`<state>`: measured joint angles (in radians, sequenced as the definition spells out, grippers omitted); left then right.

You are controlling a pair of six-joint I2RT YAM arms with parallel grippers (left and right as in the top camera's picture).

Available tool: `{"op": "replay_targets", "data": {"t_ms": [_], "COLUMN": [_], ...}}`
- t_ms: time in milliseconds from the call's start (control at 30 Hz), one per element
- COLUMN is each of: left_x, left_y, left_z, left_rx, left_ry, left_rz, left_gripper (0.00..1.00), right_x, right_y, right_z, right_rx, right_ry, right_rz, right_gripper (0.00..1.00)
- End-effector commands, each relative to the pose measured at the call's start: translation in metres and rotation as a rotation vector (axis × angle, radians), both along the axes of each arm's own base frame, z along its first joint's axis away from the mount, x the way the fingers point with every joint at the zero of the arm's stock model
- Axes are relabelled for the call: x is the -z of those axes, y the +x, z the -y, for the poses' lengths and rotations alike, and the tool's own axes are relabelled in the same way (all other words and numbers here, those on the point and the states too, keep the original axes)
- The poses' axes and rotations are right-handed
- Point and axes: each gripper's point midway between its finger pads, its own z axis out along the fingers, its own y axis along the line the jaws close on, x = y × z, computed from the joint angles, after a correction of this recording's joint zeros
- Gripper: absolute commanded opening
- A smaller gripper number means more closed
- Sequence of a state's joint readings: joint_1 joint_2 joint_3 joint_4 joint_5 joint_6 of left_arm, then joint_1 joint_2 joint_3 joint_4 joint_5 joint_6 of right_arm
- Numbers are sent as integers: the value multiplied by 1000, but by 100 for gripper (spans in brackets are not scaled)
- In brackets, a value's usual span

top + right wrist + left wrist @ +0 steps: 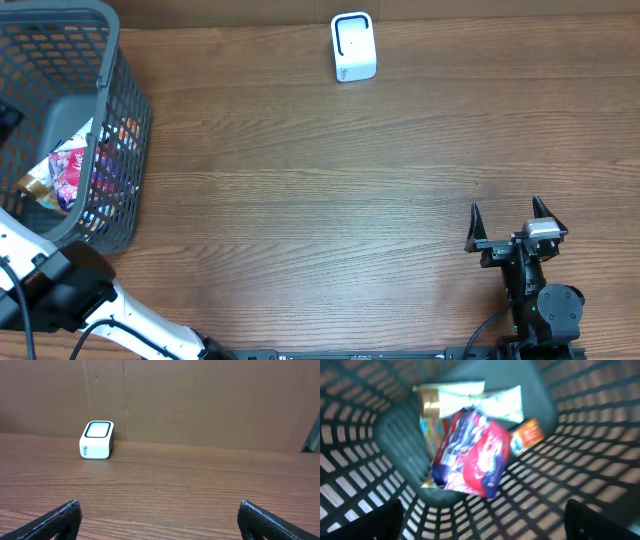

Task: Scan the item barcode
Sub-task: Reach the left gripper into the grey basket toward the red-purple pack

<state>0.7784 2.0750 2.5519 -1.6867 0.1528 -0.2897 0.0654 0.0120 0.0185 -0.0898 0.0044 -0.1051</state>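
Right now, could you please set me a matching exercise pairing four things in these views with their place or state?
Things:
1 scanner
2 basket
3 red and blue packet
4 right gripper

Descriptions:
A open, above the table
B white, at the far edge
C grey mesh, at the left
D lying inside the basket

Pairs: 1-B, 2-C, 3-D, 4-A.
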Motion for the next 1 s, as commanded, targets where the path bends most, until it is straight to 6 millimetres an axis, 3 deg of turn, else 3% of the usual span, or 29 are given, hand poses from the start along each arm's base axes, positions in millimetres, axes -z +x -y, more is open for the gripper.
{"op": "replay_targets", "data": {"t_ms": [0, 167, 467, 567, 633, 667, 700, 733, 767, 833, 933, 967], "left_x": [37, 71, 129, 147, 160, 165, 169, 174, 183, 192, 204, 206], "left_y": [-7, -7, 11, 16, 15, 14, 13, 12, 11, 7, 2, 1], "left_z": [-2, -1, 8, 12, 11, 10, 9, 7, 5, 3, 1, 2], "left_rx": [-40, -30, 75, 106, 109, 105, 101, 100, 97, 92, 87, 87], "left_ry": [-54, -113, -168, -169, -154, -149, -141, -129, -115, -102, -92, -95], "left_rz": [-121, -181, -194, -198, -225, -234, -245, -255, -269, -290, -311, -313], "left_gripper": [91, 91, 93, 85, 55, 53, 54, 71, 81, 79, 94, 69], "right_x": [2, 2, 2, 2, 2, 2, 2, 2, 2, 2, 2, 2], "right_y": [0, 0, 0, 0, 0, 0, 0, 0, 0, 0, 0, 0], "right_z": [1, 1, 1, 1, 1, 2, 1, 1, 1, 2, 1, 2], "right_rx": [6, 6, 6, 6, 6, 7, 6, 6, 6, 7, 6, 7], "right_ry": [-4, -4, -4, -4, -4, -4, -4, -4, -4, -4, -4, -4], "right_rz": [5, 5, 5, 5, 5, 5, 5, 5, 5, 5, 5, 5], "right_gripper": [100, 100, 100, 100, 100, 100, 100, 100, 100, 100, 100, 100]}}
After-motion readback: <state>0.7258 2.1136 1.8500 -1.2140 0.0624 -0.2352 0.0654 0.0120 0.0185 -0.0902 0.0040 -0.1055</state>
